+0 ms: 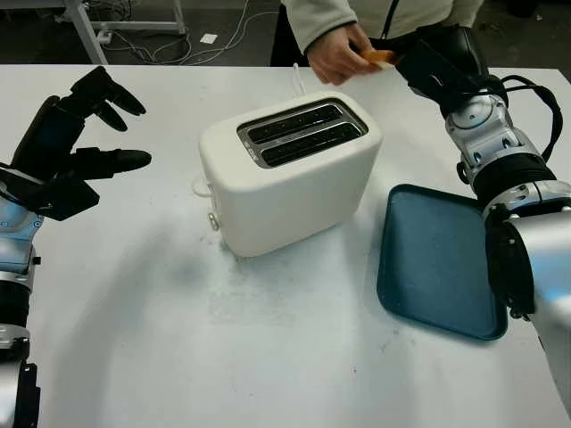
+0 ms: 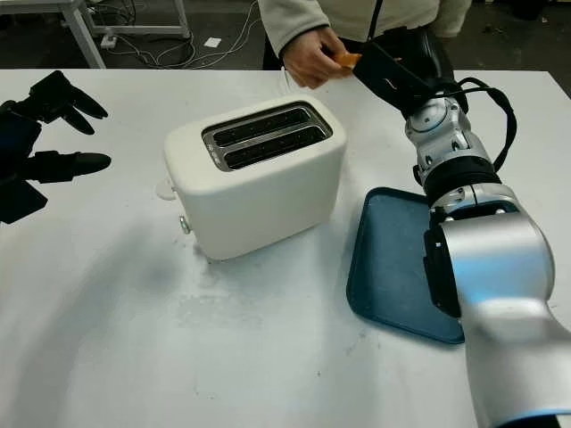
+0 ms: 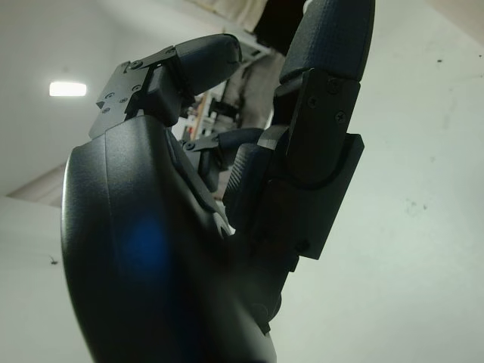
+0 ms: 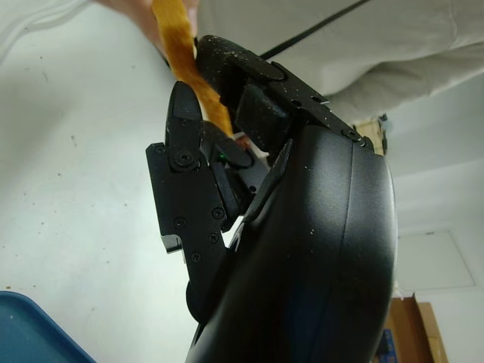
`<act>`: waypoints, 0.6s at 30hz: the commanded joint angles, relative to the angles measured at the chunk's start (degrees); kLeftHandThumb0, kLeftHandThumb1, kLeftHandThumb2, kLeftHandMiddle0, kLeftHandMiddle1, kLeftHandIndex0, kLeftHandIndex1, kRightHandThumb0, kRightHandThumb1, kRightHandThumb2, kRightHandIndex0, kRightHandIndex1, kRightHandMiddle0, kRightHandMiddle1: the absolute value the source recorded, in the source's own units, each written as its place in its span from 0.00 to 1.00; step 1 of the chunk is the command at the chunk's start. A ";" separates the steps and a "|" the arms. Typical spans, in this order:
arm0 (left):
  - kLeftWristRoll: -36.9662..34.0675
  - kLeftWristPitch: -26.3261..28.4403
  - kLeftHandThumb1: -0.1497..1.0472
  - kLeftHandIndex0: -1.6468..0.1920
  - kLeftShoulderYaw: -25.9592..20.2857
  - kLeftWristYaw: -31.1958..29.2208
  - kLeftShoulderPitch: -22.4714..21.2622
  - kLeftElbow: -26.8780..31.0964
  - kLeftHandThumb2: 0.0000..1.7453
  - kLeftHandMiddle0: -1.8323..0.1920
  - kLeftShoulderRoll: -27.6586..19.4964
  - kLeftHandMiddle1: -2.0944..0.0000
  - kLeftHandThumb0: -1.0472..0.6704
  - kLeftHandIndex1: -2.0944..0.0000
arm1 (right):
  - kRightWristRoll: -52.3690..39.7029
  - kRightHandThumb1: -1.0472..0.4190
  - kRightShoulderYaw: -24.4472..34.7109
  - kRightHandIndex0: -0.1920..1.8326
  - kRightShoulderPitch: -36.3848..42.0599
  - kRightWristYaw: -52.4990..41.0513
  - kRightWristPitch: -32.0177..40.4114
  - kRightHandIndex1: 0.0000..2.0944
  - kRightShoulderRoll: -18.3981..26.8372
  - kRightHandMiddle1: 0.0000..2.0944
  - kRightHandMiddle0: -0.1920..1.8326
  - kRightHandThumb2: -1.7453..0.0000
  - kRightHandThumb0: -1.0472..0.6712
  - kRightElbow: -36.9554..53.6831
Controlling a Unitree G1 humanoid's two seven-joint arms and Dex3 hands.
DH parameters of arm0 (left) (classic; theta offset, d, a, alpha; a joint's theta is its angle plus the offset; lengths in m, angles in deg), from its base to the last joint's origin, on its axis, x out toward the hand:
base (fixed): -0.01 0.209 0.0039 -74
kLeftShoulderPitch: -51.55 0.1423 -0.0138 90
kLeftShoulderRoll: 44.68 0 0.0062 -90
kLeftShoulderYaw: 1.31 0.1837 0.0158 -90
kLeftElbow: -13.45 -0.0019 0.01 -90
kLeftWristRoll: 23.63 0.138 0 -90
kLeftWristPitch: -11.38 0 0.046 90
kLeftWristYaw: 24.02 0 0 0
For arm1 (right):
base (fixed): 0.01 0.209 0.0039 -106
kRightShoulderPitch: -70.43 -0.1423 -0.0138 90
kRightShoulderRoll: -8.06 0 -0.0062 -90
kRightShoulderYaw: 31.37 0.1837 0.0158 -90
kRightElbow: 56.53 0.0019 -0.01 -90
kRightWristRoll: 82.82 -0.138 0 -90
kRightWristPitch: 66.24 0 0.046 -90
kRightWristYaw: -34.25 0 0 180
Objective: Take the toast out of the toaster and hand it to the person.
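Toast sits pinched in my right robot hand, raised at the far counter edge beyond the toaster; a person's hand grips its other end. Left robot hand hovers open.

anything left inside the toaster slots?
Both slots of the toaster look dark, with no slice sticking up; their depths are hidden. The toast is at the table's far edge, between the right hand and the person's hand.
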 commanded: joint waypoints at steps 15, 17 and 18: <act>-0.56 0.64 0.89 0.80 -0.49 0.56 0.68 1.28 0.10 0.77 0.42 0.24 0.05 0.30 | -2.90 0.09 1.19 0.11 1.38 -15.71 -5.78 0.03 5.00 0.01 0.12 0.91 0.02 2.32; -0.70 0.74 0.89 0.81 -0.67 0.57 1.24 1.65 0.10 0.78 0.46 0.24 0.05 0.31 | -3.81 0.09 1.76 0.10 2.75 -16.50 -8.24 0.01 6.09 0.00 0.10 0.93 0.00 3.34; -0.70 0.50 0.89 0.81 -0.79 0.67 1.57 1.69 0.10 0.78 0.46 0.24 0.05 0.31 | -4.62 0.09 2.46 0.10 4.01 -16.68 -10.74 0.00 6.56 0.00 0.10 0.93 0.00 4.07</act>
